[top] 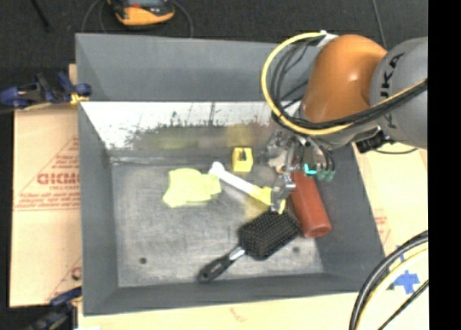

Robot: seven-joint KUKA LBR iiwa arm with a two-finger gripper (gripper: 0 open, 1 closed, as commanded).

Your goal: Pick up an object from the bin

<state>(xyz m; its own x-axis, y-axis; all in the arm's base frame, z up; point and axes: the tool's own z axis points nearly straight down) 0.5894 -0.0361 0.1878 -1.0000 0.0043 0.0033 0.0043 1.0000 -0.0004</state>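
My gripper [286, 186] hangs low at the right side of the bin, under the orange wrist cover. A red cylinder [310, 209] lies just right of its tip, and whether they touch cannot be made out. A white-and-yellow stick-shaped tool [240, 185] lies to the left of the tip, its yellow end close under the gripper. Just below, a black hairbrush [253, 241] lies with its handle pointing to the lower left.
A small yellow block [242, 159] sits near the back wall. A pale yellow cloth-like piece [189, 187] lies left of centre. The arm enters from the right over the bin's right wall.
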